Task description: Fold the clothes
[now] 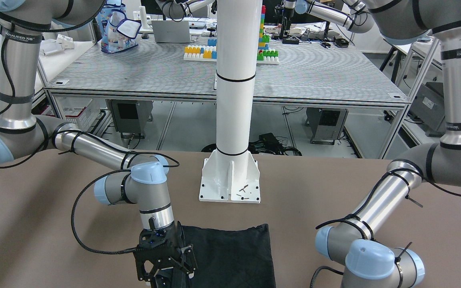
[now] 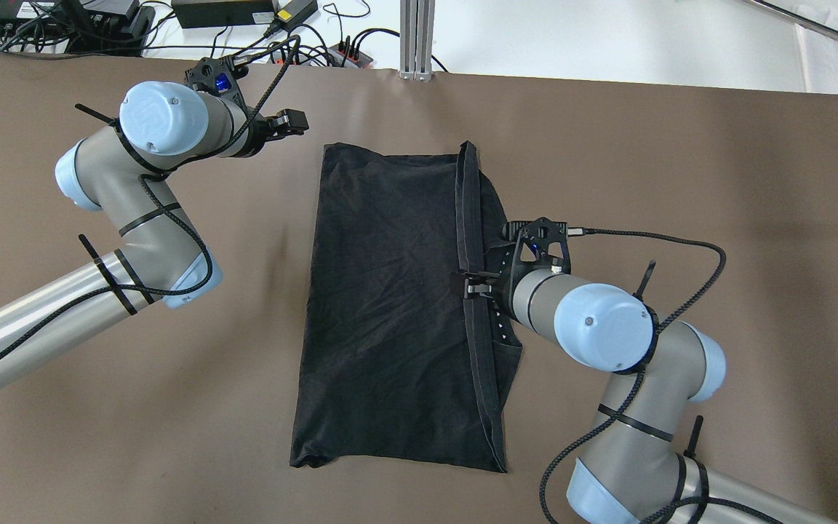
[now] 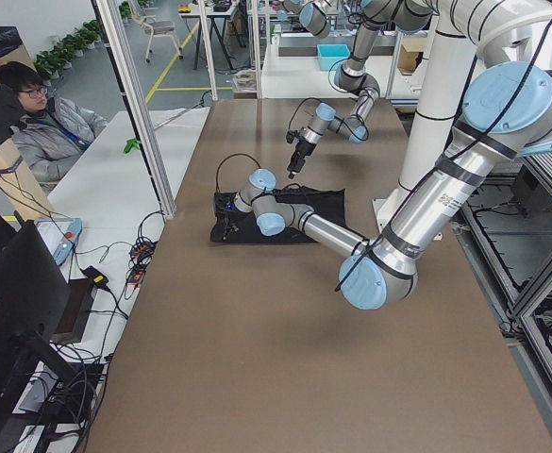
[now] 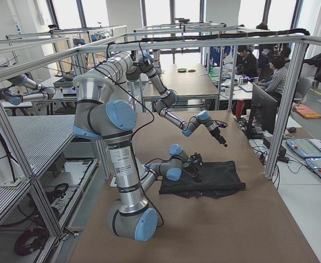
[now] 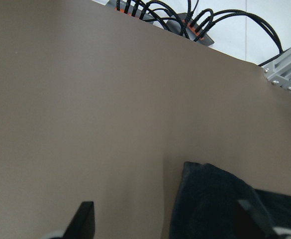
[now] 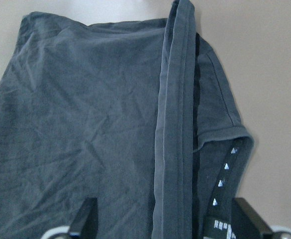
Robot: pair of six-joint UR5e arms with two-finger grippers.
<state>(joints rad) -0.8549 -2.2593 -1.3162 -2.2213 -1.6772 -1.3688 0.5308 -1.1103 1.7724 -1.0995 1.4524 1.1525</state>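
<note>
Honestly, with my right gripper (image 2: 467,284) spread open over the doubled edge of the black garment (image 2: 390,306), closing could pinch extra layers and drag the fold askew.

A thin black garment (image 2: 390,291) of soft, matt cloth, finely creased and edged with a stitched hem, lies on a bench (image 2: 681,145) whose brown top looks smooth and dull. The left arm (image 2: 19,331) and right arm (image 2: 601,327) pair satin silver metal with glossy pale-blue plastic caps. The right gripper (image 2: 466,284) is matt black, its cable (image 2: 681,236) braided. The white pillar (image 1: 234,100) shines.
</note>
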